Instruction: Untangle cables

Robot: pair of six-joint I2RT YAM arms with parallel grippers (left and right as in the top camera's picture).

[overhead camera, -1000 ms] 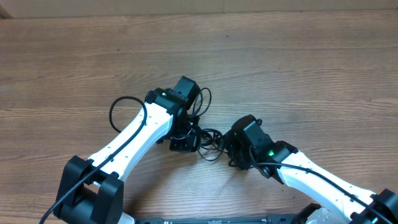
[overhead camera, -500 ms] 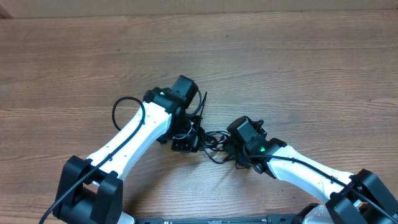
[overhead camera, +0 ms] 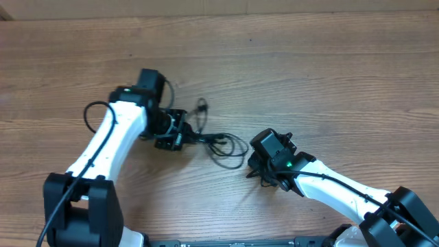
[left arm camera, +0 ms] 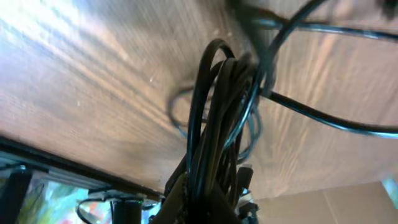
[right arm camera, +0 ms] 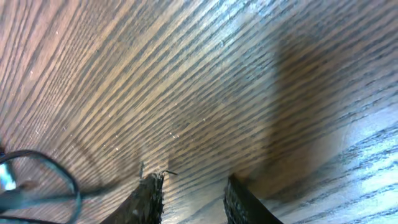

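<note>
My left gripper (overhead camera: 171,135) is clamped on the cables (overhead camera: 221,142). The left wrist view shows several black strands bunched between its fingers. From the grip, the loose strands run toward 3 o'clock across the table (overhead camera: 329,82) and end in a loop. One small loop stands off at 1 o'clock. My right gripper (right arm camera: 189,200) sits at 4 o'clock of the larger loop, jaws apart with nothing between them, close over the wood. In its wrist view, one strand curves at 9 o'clock of the fingertips.

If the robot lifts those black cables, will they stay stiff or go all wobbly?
Probably wobbly: the cables lie in loose loops beside the left gripper. Likely light, being so thin. They may snag, since loops cross.
</note>
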